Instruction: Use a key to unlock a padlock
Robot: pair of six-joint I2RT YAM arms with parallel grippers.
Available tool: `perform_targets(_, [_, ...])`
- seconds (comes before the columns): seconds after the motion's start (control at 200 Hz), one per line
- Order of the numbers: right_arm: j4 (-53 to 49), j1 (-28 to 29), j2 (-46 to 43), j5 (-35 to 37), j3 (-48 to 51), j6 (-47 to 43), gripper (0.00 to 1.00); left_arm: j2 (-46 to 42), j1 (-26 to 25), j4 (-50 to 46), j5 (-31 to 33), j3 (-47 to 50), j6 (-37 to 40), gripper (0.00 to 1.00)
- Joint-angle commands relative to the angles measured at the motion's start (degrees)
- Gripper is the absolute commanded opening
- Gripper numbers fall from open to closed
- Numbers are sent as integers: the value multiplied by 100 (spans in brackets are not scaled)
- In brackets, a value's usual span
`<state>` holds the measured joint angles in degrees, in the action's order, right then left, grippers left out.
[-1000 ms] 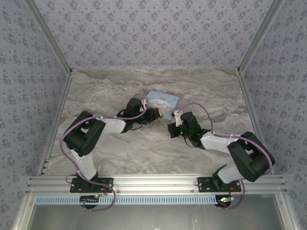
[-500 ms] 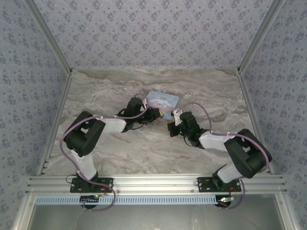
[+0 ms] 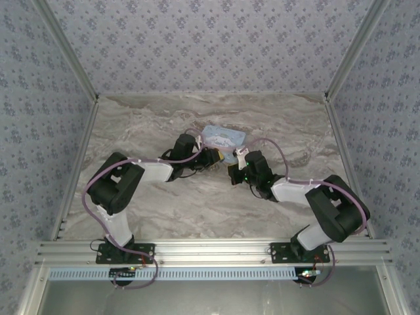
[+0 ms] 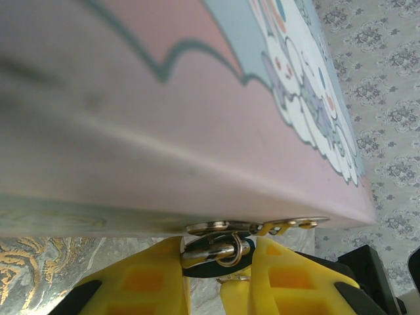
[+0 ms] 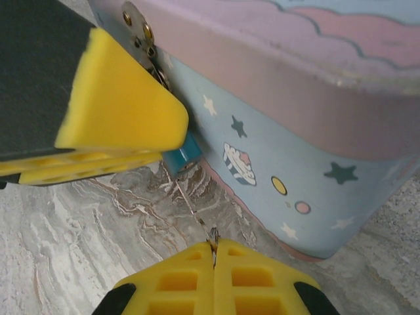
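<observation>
The padlock (image 4: 216,252) is tiny, with a grey-metal loop and a teal body (image 5: 182,156). It hangs from the hasp (image 4: 262,227) at the tin's front edge. My left gripper (image 4: 220,266) is shut on the padlock, with a yellow finger (image 4: 141,282) on each side. My right gripper (image 5: 214,252) is shut on the thin key (image 5: 195,213). The key's blade slants up-left and its tip meets the bottom of the teal body. In the top view the left gripper (image 3: 215,157) and right gripper (image 3: 235,170) meet just in front of the tin.
The pastel-blue cartoon-printed tin box (image 3: 223,138) sits on the marble table (image 3: 164,203), close behind both grippers; its side wall (image 5: 295,151) is right of the key. The left gripper's finger (image 5: 111,105) overhangs the padlock. Patterned walls enclose the table.
My right gripper has edged forward with the key, closing in on the padlock. The left arm has held still at the tin's front.
</observation>
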<state>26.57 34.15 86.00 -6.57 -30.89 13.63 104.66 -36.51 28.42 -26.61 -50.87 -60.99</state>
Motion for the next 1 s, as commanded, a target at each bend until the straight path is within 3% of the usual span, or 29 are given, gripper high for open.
perform_targets(0.0, [155,-40,108,95,-166,-62,1,-227,-40,125,-222,-151,-62,16])
perform_targets(0.994, [598,-109,173,-98,-101,0,1,-218,-34,109,-239,-169,-71,15])
